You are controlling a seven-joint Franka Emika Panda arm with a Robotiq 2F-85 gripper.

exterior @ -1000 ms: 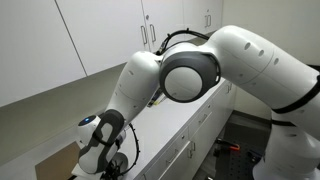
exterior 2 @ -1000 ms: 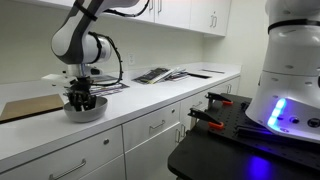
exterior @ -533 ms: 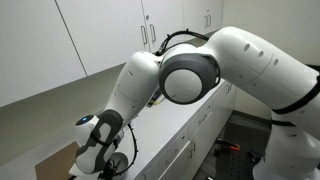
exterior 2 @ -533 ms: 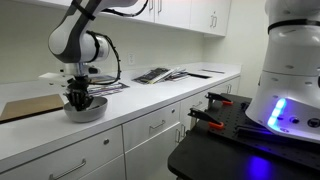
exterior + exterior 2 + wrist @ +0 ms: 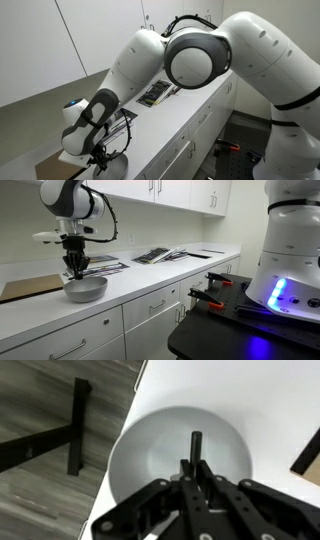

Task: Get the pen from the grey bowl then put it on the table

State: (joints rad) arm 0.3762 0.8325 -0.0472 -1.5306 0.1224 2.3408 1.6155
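Wrist view: the gripper hides the near rim of the grey bowl and the lower end of the pen. In an exterior view the pen is too small to make out, and the left edge crops the brown board.

**My arm as the cameras show it**

I see glossy white, rounded shells along the arm, with dark grey round caps at the joints. A thin black cable loops beside the wrist, where a blue light glows. The gripper is matte black.
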